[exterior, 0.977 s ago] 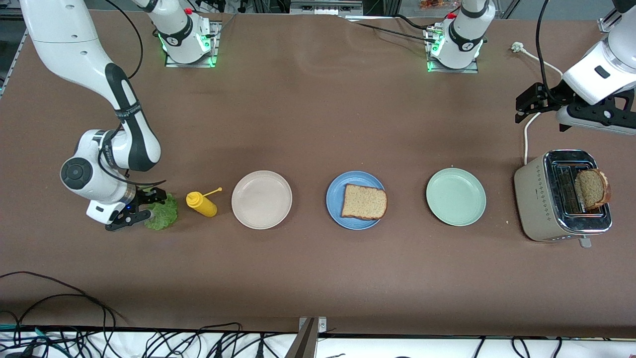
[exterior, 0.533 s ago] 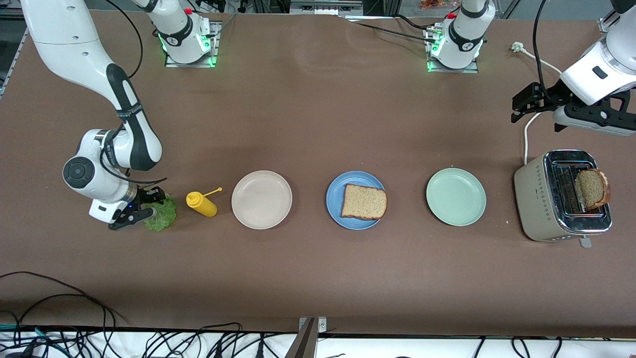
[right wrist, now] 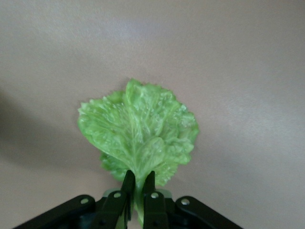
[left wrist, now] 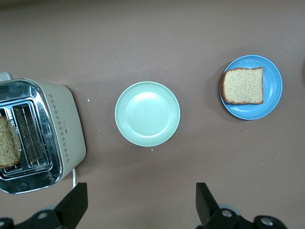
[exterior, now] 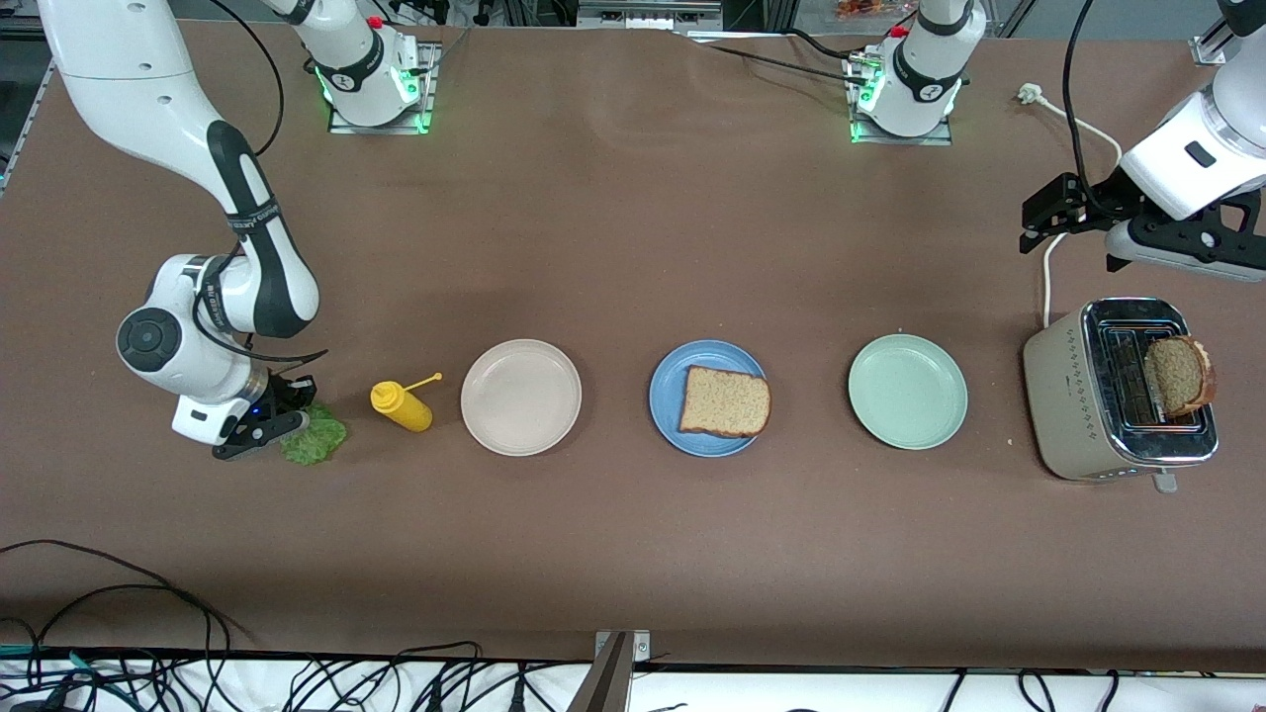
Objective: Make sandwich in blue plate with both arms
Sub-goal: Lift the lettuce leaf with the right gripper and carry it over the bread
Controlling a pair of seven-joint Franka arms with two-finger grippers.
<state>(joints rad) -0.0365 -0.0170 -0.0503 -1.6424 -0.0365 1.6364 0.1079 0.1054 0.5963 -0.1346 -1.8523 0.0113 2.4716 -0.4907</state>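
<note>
A brown counter (exterior: 633, 534) carries everything, with the two arm bases along its edge farthest from the front camera.

The right arm (exterior: 148, 119) bends down at its own end of the counter. The left arm (exterior: 1187, 158) waits in the air over the counter close to the toaster, at the left arm's end.

The toaster (exterior: 1063, 396), beige with a chrome top, stands at the left arm's end. A slice of brown bread (exterior: 1177, 374) stands up out of one of its slots, leaning over the rim.

Three round plates lie in a row along the middle of the counter. The pale green plate (exterior: 907, 392) is nearest the toaster and the beige plate (exterior: 520, 397) lies toward the right arm's end. The blue plate (exterior: 673, 396) sits between them, with a second slice of brown bread (exterior: 725, 402) flat on it, one corner reaching past the rim.

A yellow squeeze bottle (exterior: 400, 405) lies on its side between the beige plate and the lettuce leaf.

The ruffled green lettuce leaf (right wrist: 138, 133) rests on the counter at the right arm's end.

The right gripper (right wrist: 139, 187) sits low at the counter, its jaws pinched tight on the stem end of the leaf. The left gripper (left wrist: 141, 202) has its jaws spread wide and holds nothing.
</note>
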